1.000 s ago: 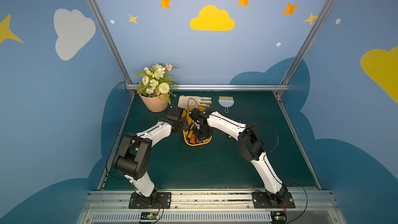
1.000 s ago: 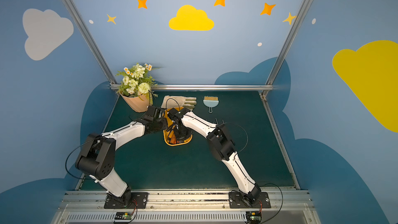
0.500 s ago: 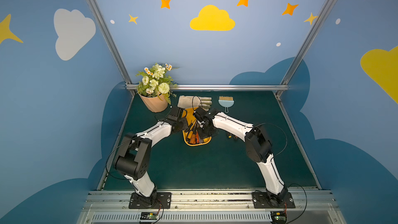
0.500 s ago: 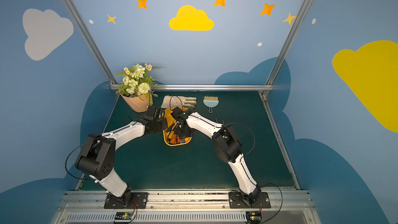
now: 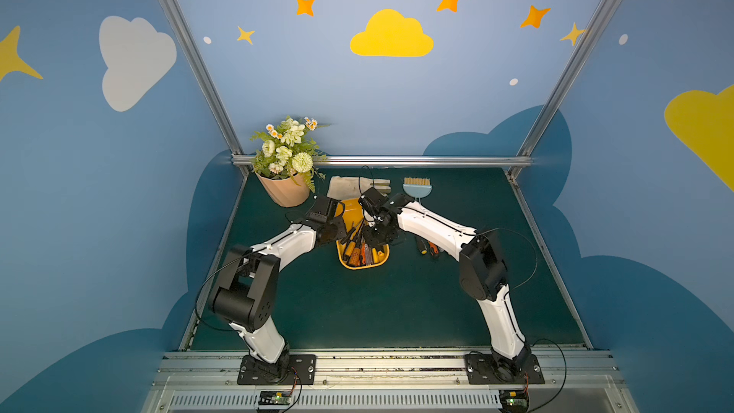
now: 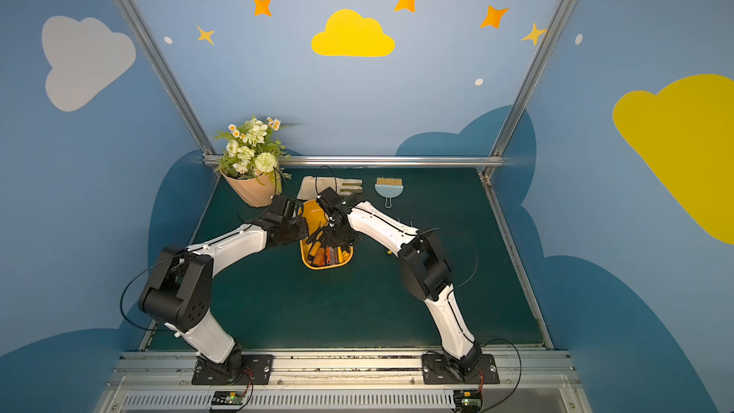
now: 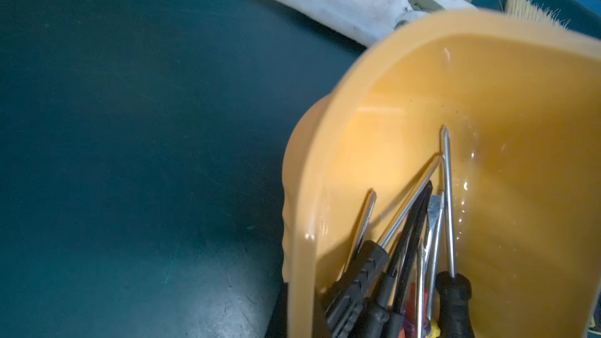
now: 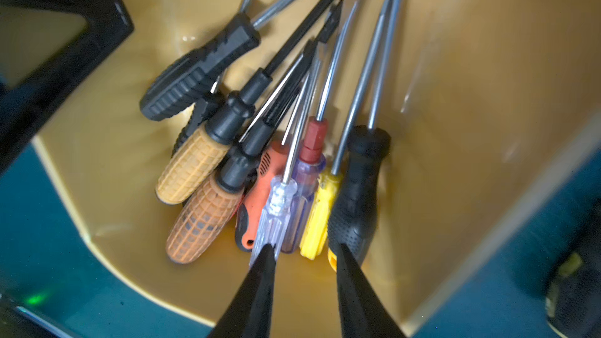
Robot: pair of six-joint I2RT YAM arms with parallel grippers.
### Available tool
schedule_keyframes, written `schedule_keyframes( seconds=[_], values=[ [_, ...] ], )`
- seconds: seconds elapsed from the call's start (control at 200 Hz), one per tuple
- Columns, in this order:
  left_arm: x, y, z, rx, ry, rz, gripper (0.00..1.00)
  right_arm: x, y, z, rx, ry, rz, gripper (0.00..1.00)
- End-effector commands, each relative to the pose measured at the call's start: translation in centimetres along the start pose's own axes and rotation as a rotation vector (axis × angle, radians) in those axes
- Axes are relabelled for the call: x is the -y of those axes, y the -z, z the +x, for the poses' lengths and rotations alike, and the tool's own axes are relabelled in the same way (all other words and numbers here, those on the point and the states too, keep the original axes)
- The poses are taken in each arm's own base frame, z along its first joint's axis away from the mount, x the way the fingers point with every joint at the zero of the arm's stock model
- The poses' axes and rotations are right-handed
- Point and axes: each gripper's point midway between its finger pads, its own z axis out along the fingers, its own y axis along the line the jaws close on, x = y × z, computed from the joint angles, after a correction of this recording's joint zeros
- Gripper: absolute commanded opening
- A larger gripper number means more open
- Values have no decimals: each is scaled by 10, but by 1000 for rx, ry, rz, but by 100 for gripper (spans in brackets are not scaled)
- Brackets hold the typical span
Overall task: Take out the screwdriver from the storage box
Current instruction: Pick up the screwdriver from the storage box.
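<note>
— Green table (image 5: 357,311), blue walls with clouds. Where is the box (image 5: 362,268)?
— Middle of the table, toward the back edge, just before the glove (image 5: 349,186). Your left gripper (image 5: 338,234) is clamped on its wall, I judge.
— And the right gripper (image 8: 304,255)?
— Jaws a little apart over the screwdrivers (image 8: 292,173), holding nothing. One second ago they were shut. Close on one handle only, then lift slowly.

Legible text: none in any view.
storage box (image 8: 455,108): plain walls, no label readable.
screwdriver handles (image 8: 192,167): moulded grip patterns only; any print is too blurred to read.
wall (image 5: 357,93): painted clouds and stars, no lettering.
</note>
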Motion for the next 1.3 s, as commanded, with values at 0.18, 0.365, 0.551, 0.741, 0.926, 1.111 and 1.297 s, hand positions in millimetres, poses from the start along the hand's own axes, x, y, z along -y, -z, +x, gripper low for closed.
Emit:
schedule_keyframes(
  seconds=[0.18, 0.365, 0.551, 0.741, 0.926, 1.111, 1.297],
  values=[
    [19, 21, -31, 94, 7, 66, 2, -12, -29, 0, -57, -26, -53, 36],
    [18, 19, -30, 90, 11, 63, 3, -20, -41, 4, -103, -27, -93, 37],
    [18, 19, -31, 92, 11, 61, 2, -28, -30, 0, -46, -6, -119, 38],
    [19, 20, -32, 94, 16, 66, 2, -22, -43, 9, -116, -29, -90, 40],
    [19, 23, -33, 100, 15, 66, 3, -9, -65, 28, -237, -55, -9, 39],
    [18, 28, -34, 110, 13, 63, 2, -5, -60, 34, -231, -48, 10, 24],
    [14, 25, -31, 103, 18, 45, 2, -15, -31, 18, -102, -22, -51, 8]
  ],
)
